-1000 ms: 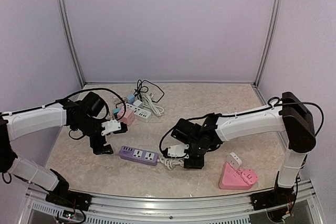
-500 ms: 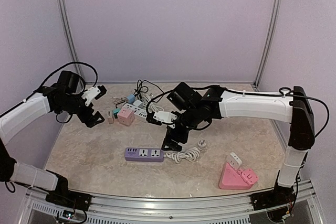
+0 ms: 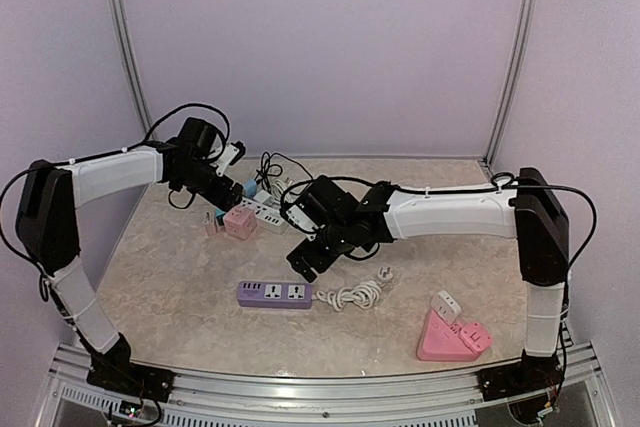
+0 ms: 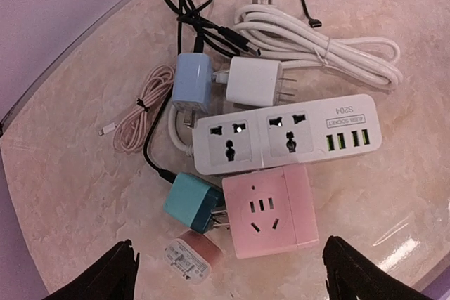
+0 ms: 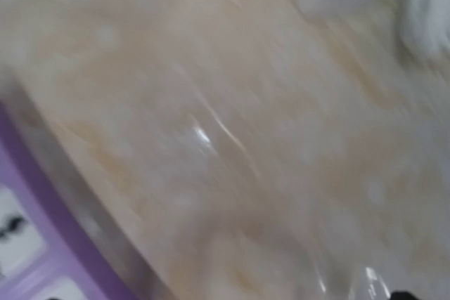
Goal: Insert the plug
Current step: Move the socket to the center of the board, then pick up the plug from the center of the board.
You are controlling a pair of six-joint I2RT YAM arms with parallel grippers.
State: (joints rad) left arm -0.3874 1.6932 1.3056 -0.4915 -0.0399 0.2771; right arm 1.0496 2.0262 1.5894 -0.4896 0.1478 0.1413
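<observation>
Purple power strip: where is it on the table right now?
In the overhead view the purple power strip lies near the front edge of the table, left of centre, with a coiled white cable beside its right end.

A lab test booth: plain lilac walls (image 3: 320,47), aluminium frame posts (image 3: 130,57) (marble-look tabletop (image 3: 180,282)).

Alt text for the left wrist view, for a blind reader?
Seen from above, a white power strip lies on the marbled table, with a pink cube socket and a teal adapter just below it. Beyond it lie a light blue charger, a white charger and a coiled white cable. The left hand is open, its fingertips at the bottom corners.
</observation>
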